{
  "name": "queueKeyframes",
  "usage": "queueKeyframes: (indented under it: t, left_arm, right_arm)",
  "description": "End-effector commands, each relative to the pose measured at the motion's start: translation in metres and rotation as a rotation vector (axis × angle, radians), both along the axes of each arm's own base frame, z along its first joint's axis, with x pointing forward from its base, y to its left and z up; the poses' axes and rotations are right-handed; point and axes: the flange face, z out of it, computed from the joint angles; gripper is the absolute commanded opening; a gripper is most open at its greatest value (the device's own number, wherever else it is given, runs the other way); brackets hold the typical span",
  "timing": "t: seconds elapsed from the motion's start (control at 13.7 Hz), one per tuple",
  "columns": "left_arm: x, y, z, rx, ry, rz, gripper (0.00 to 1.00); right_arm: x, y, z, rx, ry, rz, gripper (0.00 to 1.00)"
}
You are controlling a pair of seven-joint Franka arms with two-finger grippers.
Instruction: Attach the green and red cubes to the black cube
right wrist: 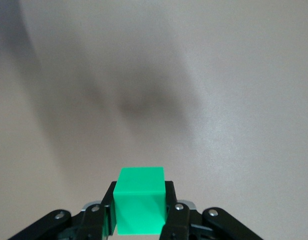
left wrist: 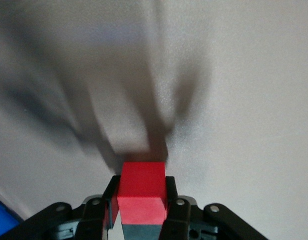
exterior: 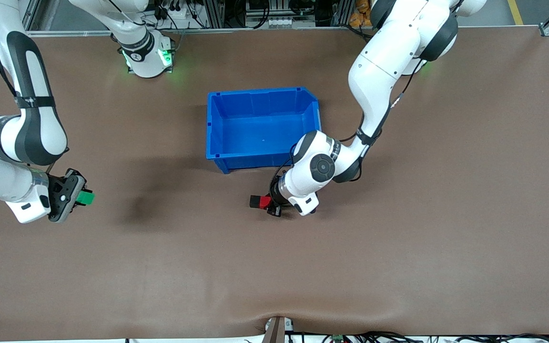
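Front view: the left gripper (exterior: 266,204) clamps the small bright red cube (exterior: 266,202) beside the blue plastic bin (exterior: 217,124), black cube (exterior: 255,200) at its tip; the right gripper (exterior: 80,195) clamps the small bright green cube (exterior: 85,197). Left wrist view: red cube (left wrist: 142,191) between the fingers (left wrist: 169,200). Right wrist view: green cube (right wrist: 140,206) likewise pinched

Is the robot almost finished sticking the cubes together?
Partly. The left hand holds the red cube, with what looks like a black cube already joined to it. The right hand holds the green cube over the table, well apart from the red one. Joining green is left.
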Motion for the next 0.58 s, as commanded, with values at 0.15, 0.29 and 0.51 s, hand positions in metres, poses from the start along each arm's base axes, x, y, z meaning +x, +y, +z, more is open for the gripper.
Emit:
queueKeyframes:
  t: [0.15, 0.29, 0.51]
  left_arm:
    - [0.003, -0.003, -0.003, -0.016, 0.001, 0.025, 0.14]
    - [0.004, -0.002, -0.003, -0.016, 0.001, 0.027, 0.15]
    - [0.005, -0.001, -0.003, -0.016, 0.001, 0.029, 0.18]
  right_arm:
    - [0.003, 0.0, 0.002, 0.02, -0.005, 0.009, 0.0]
    - [0.004, 0.02, 0.001, 0.034, -0.003, 0.028, 0.0]
    - [0.006, 0.051, 0.001, 0.049, 0.001, 0.064, 0.0]
